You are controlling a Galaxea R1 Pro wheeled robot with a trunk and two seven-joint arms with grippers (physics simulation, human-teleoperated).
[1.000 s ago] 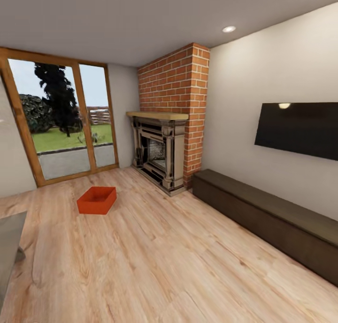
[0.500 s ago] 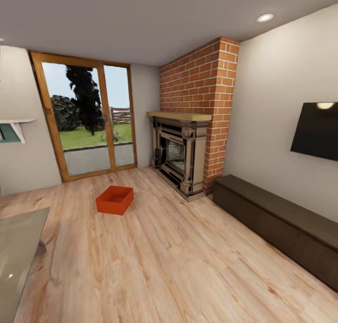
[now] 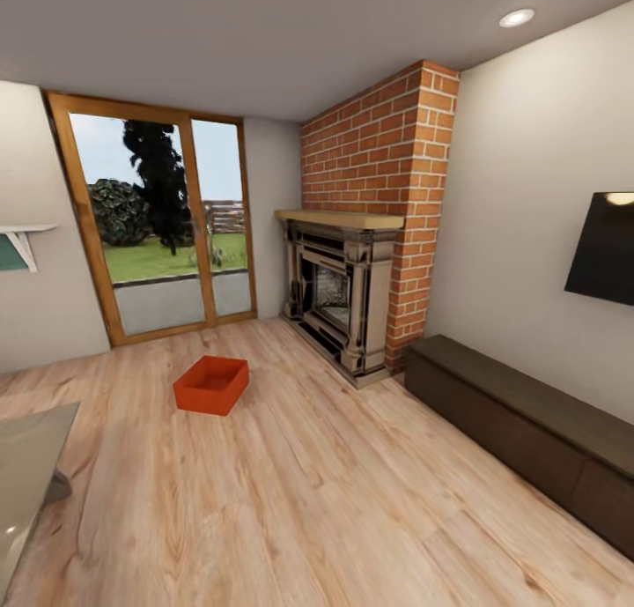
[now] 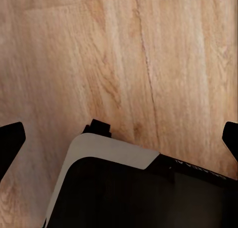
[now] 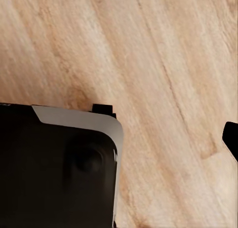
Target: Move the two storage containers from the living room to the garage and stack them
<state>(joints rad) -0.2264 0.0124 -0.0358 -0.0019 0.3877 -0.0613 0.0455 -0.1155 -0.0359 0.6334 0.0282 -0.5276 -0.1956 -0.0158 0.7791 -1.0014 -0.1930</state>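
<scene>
One orange-red storage container (image 3: 211, 384) sits open-top and empty on the light wood plank floor (image 3: 317, 501) of the living room, a few steps ahead and left of centre, in front of the glass doors (image 3: 163, 228). The second container is out of view. In the left wrist view my left gripper (image 4: 119, 138) hangs open over the planks, a dark fingertip (image 4: 10, 141) at each side edge, above the robot's black base (image 4: 139, 193). In the right wrist view my right gripper (image 5: 119, 138) looks open, with one fingertip (image 5: 231, 138) at the frame's edge.
A red brick fireplace (image 3: 352, 281) stands in the far corner. A long low dark bench (image 3: 528, 431) runs along the right wall under a black TV (image 3: 608, 259). A grey tabletop corner (image 3: 26, 475) juts in at the lower left, below a small wall shelf (image 3: 22, 237).
The head view has swung left: fireplace, bench and TV have slid right and the container now sits nearer the picture's centre. Nothing in the room itself has moved.
</scene>
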